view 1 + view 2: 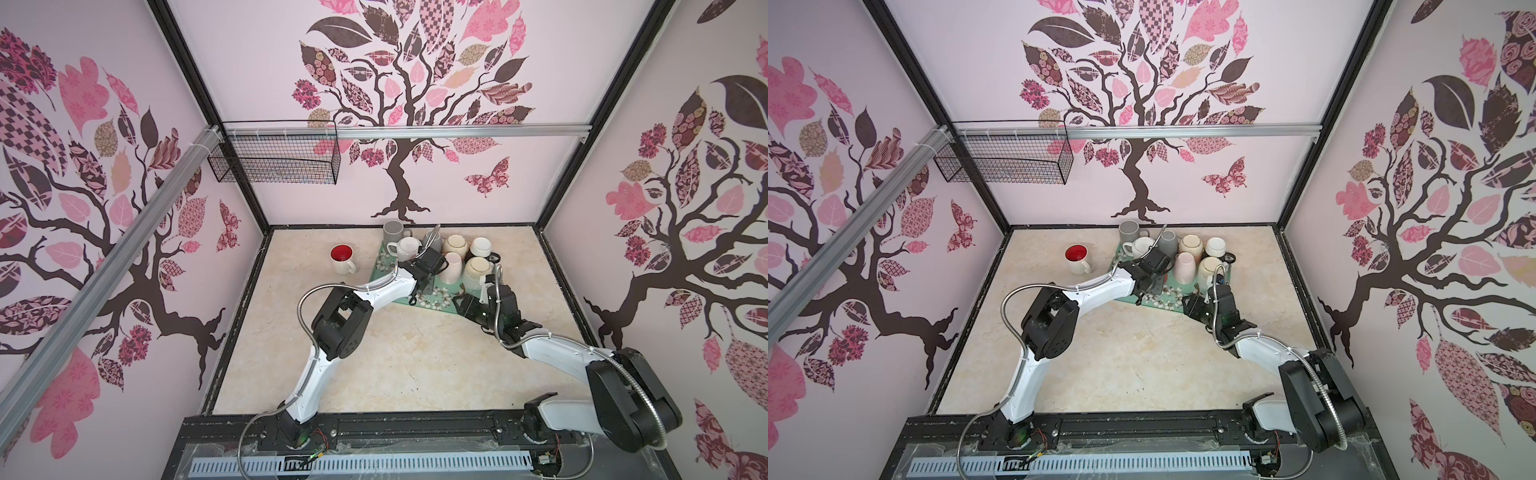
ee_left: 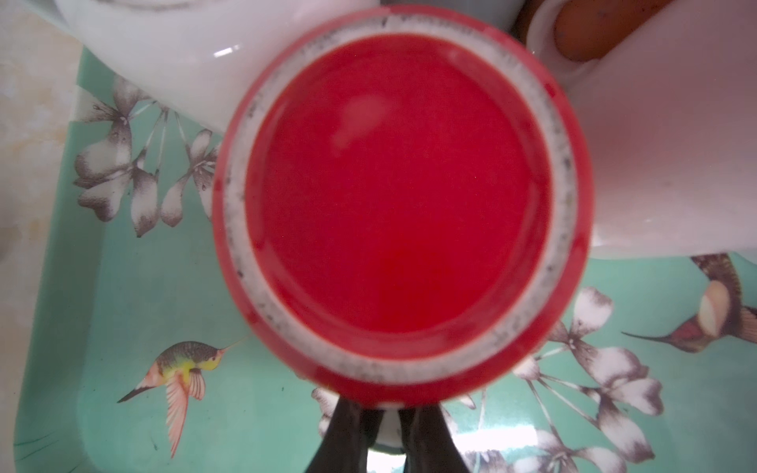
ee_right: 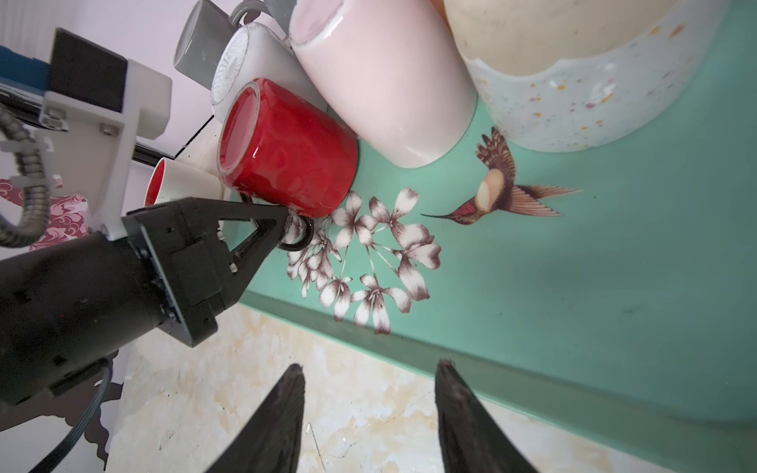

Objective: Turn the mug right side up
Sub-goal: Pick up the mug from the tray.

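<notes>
right gripper point(image 3: 370, 364) hovers over the table point(image 3: 229, 393) just off the near edge of the green tray point(image 3: 573, 266), jaws apart and empty. on the tray, left gripper point(image 3: 282, 215) is pinched on the handle point(image 3: 304, 239) of the red mug point(image 3: 286, 159), which stands base up, close against the pink mug point(image 3: 381, 90) farther in.

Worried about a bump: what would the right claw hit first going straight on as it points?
Probably the teal tray's near rim; if the right claw rides above it, the pink mug. Height is unclear.
</notes>
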Action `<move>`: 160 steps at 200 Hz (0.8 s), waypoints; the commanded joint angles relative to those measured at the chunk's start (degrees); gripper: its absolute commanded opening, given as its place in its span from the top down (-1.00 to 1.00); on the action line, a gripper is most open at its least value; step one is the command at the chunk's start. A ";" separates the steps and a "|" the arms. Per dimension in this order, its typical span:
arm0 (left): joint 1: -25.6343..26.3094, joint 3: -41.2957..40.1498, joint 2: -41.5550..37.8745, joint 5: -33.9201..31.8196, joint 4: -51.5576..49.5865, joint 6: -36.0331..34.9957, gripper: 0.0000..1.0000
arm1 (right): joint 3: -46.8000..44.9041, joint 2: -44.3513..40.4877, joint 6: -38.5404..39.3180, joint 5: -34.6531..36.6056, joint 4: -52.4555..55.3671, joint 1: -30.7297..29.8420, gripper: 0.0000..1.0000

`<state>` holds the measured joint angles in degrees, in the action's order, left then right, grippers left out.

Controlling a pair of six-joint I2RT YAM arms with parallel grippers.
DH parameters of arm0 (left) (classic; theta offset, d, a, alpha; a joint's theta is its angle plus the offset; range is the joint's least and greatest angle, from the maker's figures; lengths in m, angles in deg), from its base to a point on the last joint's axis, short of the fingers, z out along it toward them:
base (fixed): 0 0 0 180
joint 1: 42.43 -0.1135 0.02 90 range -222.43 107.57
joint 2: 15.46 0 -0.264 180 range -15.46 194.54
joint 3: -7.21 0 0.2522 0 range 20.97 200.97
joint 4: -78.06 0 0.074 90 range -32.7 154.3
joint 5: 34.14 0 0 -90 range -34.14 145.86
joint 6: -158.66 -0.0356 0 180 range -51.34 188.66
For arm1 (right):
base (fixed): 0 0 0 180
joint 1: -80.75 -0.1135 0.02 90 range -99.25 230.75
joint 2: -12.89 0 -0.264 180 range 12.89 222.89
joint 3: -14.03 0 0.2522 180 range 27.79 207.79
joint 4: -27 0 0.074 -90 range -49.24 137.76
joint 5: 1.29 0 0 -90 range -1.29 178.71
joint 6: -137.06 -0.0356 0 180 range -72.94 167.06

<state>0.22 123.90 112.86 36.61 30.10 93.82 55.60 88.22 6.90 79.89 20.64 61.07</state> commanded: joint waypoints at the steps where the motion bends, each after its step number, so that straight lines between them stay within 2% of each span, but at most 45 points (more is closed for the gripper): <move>1: -0.62 -3.42 -4.10 -0.71 2.34 -0.79 1.00 | -0.88 0.42 -1.46 -1.36 -2.17 0.26 -0.08; 41: -0.80 -11.21 -10.01 2.14 9.18 -3.55 1.00 | -4.37 2.01 -7.42 -5.12 -9.55 0.28 -0.08; 80: -2.66 -19.60 -15.72 9.91 18.29 -5.13 1.00 | -6.32 6.03 -13.80 -9.36 -18.11 0.27 -0.08; 160: -7.68 -31.48 -22.91 28.91 37.64 2.20 1.00 | -7.77 12.82 -23.27 -17.03 -37.40 0.26 -0.08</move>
<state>-6.70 94.86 95.28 57.29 54.47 92.64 48.61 99.52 -11.88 66.12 -5.78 61.07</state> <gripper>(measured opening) 0.138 0.541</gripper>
